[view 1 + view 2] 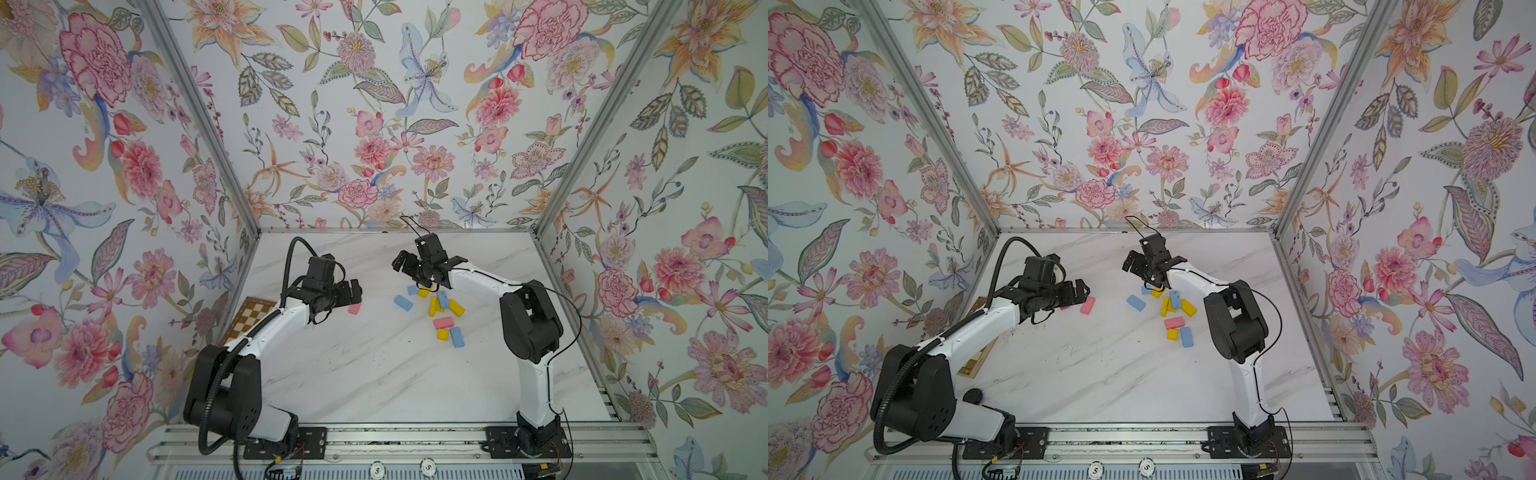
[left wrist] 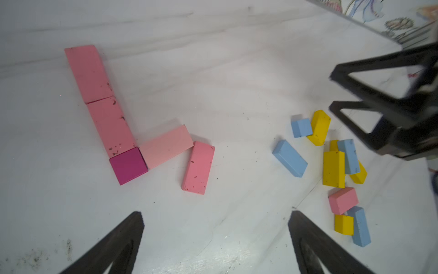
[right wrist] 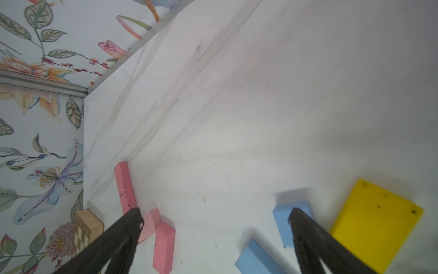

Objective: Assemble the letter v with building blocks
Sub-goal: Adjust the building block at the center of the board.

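Left tool (image 2: 216, 213): jaws spread wide and empty, with bare surface (image 2: 237, 95) between the fingers. In both top views it hangs at 9 o'clock of the pile and covers most of the pink figure.
Right tool (image 3: 215, 211): jaws spread wide and empty. It hangs over the pile's 12 o'clock end. In its wrist view one finger (image 3: 308, 237) crosses a blue square (image 3: 280, 223); whether they touch cannot be told.
Pink pair (image 2: 100, 100): two oblong blocks lying flat, end to end in one straight line, touching.
Magenta square (image 2: 128, 164): touches the pair's end and makes the corner.
Pale block (image 2: 166, 146): oblong and flat, touching the magenta square and angling away from the pair.
Loose pink block (image 2: 198, 167): flat, just beside the pale block's free end and out of line with it.
Pile (image 1: 434, 306): blue, yellow and one pink block near the surface's middle, some overlapping. A lone blue oblong (image 1: 402, 302) lies apart at its 9 o'clock.
Board (image 1: 249, 316): checkered, at the surface's 9 o'clock edge, partly under the left arm.
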`<state>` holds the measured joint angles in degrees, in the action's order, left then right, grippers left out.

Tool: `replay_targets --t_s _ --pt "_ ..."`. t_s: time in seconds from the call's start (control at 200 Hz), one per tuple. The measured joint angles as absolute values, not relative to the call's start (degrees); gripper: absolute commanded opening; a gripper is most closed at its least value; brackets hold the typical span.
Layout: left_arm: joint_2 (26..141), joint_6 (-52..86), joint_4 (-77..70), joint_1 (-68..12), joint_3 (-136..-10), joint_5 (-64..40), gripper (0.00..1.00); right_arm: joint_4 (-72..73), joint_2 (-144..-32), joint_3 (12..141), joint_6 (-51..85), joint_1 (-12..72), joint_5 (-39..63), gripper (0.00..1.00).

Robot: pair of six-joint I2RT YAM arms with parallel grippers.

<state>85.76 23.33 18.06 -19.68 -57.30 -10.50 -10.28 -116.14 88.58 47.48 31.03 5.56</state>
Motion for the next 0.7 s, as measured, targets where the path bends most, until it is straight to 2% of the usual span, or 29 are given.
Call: replay_targets --t_s 0.15,0.245,0.31,0.701 --pt "94.26 20.23 20.73 -24.75 -61.76 -4.34 0.91 -9.50 -106.61 82.37 45.19 27.64 5.98 0.99" --pt "98.85 19.09 22.06 -26.35 -64.45 -2.13 0.83 -8.97 -101.86 78.08 44.45 25.08 5.98 0.99" --pt "101.41 18.37 22.72 -26.79 -66.00 -1.26 0.81 -8.71 -99.55 75.22 44.12 23.68 5.96 0.99" --pt "109.12 16.86 25.26 -27.03 -71.50 2.55 0.72 -8.21 -96.40 67.92 43.68 22.39 6.61 0.99"
